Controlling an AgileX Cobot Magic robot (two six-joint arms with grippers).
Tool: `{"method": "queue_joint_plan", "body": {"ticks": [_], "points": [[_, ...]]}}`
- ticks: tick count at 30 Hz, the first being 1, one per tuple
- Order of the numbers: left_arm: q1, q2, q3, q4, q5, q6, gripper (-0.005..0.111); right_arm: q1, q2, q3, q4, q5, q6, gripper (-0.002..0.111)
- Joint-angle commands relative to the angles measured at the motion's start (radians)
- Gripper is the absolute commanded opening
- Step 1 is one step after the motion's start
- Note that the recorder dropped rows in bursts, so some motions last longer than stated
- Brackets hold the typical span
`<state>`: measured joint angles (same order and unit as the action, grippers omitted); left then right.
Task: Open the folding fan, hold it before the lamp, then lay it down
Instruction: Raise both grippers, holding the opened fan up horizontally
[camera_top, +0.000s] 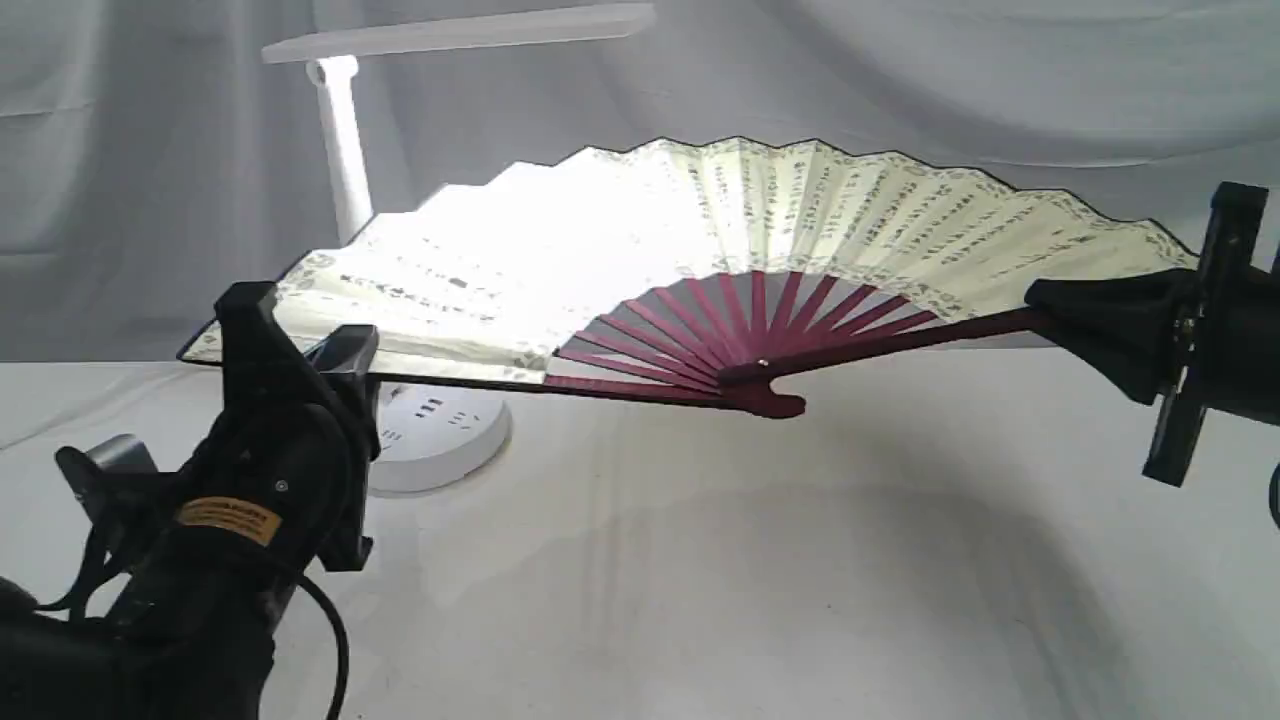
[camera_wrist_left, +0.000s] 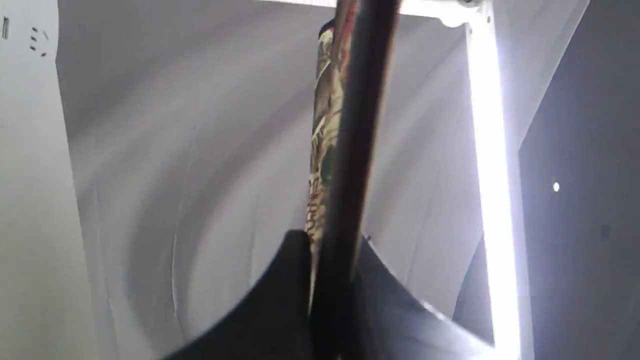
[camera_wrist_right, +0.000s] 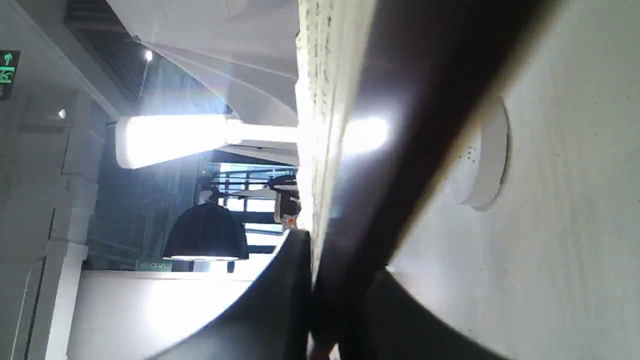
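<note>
The folding fan (camera_top: 720, 230) is spread wide and held up in the air, cream leaf with black calligraphy above maroon ribs. It stands in front of the white lamp (camera_top: 345, 150), whose light glows through the fan's left half. My left gripper (camera_top: 335, 365) is shut on the fan's left guard, which runs between its dark fingers (camera_wrist_left: 280, 300) as a dark strip, the guard (camera_wrist_left: 350, 165). My right gripper (camera_top: 1050, 305) is shut on the right guard (camera_wrist_right: 400, 175). The lamp's lit head (camera_wrist_right: 170, 140) and round base (camera_wrist_right: 485, 155) show past the fan's edge.
The lamp's round base (camera_top: 440, 435) with socket holes sits on the white cloth-covered table (camera_top: 760, 580) just behind my left arm. A white draped backdrop (camera_top: 950, 80) hangs behind. The fan's pivot (camera_top: 775, 400) hangs well above the tabletop.
</note>
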<state>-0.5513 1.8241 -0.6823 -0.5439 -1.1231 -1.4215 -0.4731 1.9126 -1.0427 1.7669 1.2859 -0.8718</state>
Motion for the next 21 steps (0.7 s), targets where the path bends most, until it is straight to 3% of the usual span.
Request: {"method": "queue_joint_plan", "body": {"ticks": [1, 13, 21], "points": [[0.029, -0.049, 0.015, -0.161, -0.098, -0.043, 0.000, 0.005, -0.026, -0.002, -0.022, -0.065, -0.045, 0.000], [0.059, -0.110, 0.015, -0.186, -0.098, -0.043, 0.000, 0.087, -0.110, -0.007, -0.022, -0.122, -0.022, 0.000], [0.095, -0.208, 0.015, -0.178, 0.022, -0.032, 0.000, 0.087, -0.195, -0.007, -0.022, -0.161, -0.004, 0.000]]}}
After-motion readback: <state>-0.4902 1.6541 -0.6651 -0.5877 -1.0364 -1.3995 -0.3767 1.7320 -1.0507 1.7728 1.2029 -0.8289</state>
